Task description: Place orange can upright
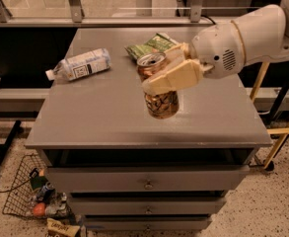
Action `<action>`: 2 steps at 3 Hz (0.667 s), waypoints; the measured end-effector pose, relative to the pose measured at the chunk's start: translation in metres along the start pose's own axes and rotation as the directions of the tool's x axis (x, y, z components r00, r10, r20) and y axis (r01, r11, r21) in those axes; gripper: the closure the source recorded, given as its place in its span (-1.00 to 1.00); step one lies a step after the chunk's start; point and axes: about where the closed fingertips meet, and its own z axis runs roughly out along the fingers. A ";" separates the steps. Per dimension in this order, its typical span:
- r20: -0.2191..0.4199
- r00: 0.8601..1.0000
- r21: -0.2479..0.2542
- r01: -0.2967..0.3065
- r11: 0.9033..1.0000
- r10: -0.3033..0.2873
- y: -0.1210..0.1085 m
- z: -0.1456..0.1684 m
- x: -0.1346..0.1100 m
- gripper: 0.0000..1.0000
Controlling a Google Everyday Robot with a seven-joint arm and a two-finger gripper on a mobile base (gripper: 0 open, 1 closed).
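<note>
Gripper (157, 74) clamped on orange can (162, 105) | can near-upright, silver top up | over grey cabinet (99, 122) top

One shiny orange metal can (161, 101), one clear plastic bottle (80, 65), one green snack bag (151, 47), one cream gripper (159, 75) above the grey cabinet (99, 117).

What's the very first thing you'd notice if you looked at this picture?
The big white robot arm reaching in from the right, its gripper clamped around the orange can near the middle of the grey cabinet top. The can is nearly upright, with its silver top showing. Behind it lies a green snack bag, and a plastic bottle lies on its side at the back left.
</note>
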 end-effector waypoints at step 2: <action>0.134 0.980 0.251 0.109 0.962 -0.147 -0.033 -0.013 0.017 1.00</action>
